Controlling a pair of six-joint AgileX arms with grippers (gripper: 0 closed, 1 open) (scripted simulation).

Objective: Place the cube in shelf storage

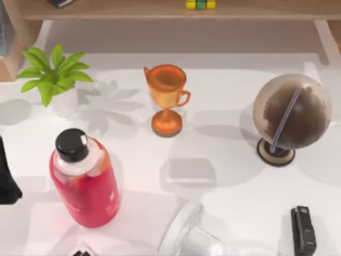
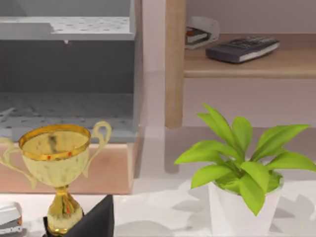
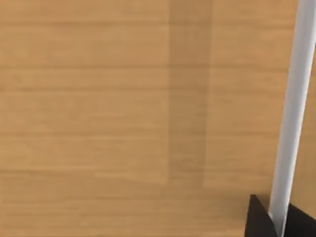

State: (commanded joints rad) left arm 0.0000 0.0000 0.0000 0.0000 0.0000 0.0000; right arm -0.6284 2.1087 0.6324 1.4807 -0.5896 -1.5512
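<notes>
The cube (image 1: 201, 4) is sitting on the shelf (image 1: 133, 9) board, behind the trophy (image 1: 167, 98). It is looking light, rigid and smooth-faced, best pinched across opposite flat sides. Whether either end effector is spread, I cannot tell.

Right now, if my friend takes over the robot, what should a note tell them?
Left gripper: parked at the table's left edge.
Right gripper: close to a wooden surface in the right wrist view.
The cube sits on the shelf storage board, at the top view's upper edge, with nothing gripping it.
Done: the cube looks placed.
Left: probably only pulling the arms back.
</notes>
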